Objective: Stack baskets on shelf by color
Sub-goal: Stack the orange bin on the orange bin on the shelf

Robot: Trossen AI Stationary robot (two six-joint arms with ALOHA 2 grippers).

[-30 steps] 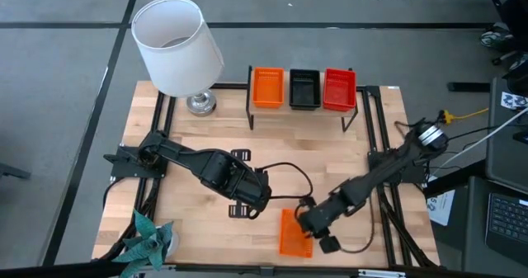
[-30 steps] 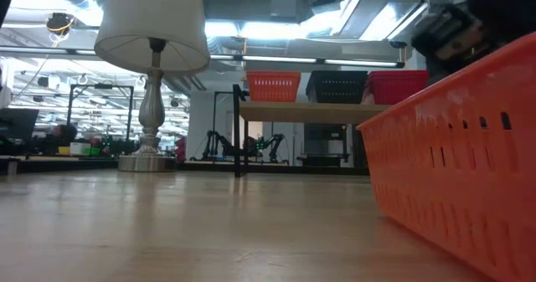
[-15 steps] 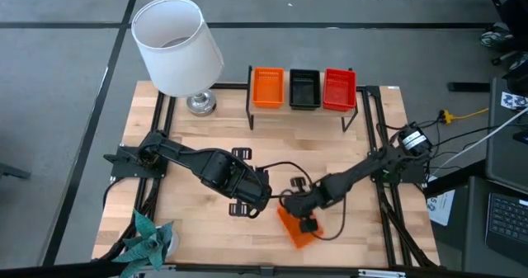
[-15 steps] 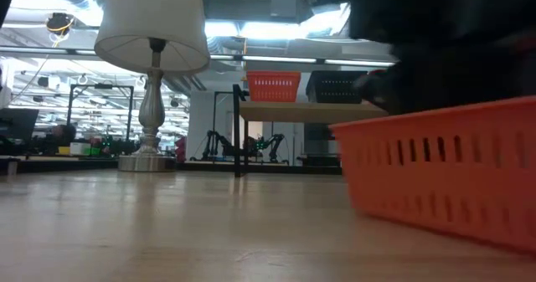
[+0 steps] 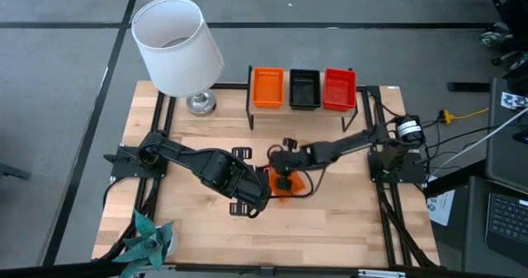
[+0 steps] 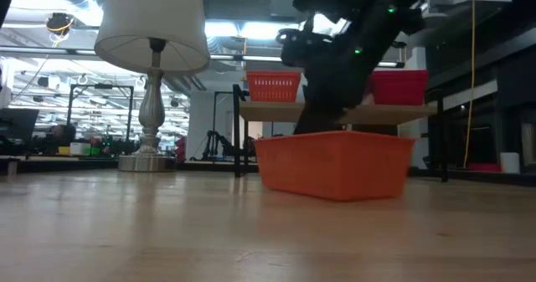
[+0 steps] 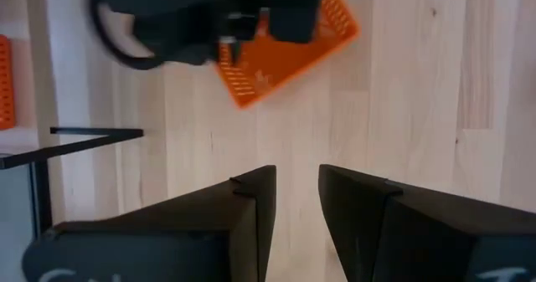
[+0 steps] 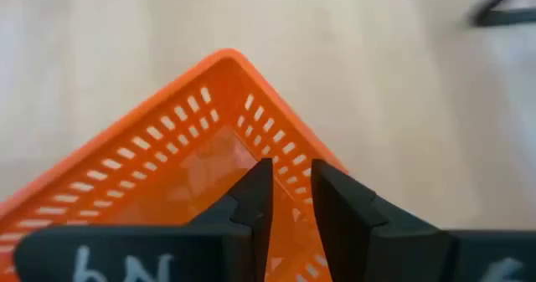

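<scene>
Mid-table, right end effector (image 5: 283,181) part open inside orange basket (image 5: 290,185), basket mostly hidden.

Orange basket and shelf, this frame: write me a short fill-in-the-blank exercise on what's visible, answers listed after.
1. The right gripper is part open inside the loose ____ basket.
2. On the shelf, the middle basket is ____.
3. The red basket stands at the shelf's ____ end in the high view.
4. The left gripper holds ____.

Answers: orange; black; right; nothing
</scene>
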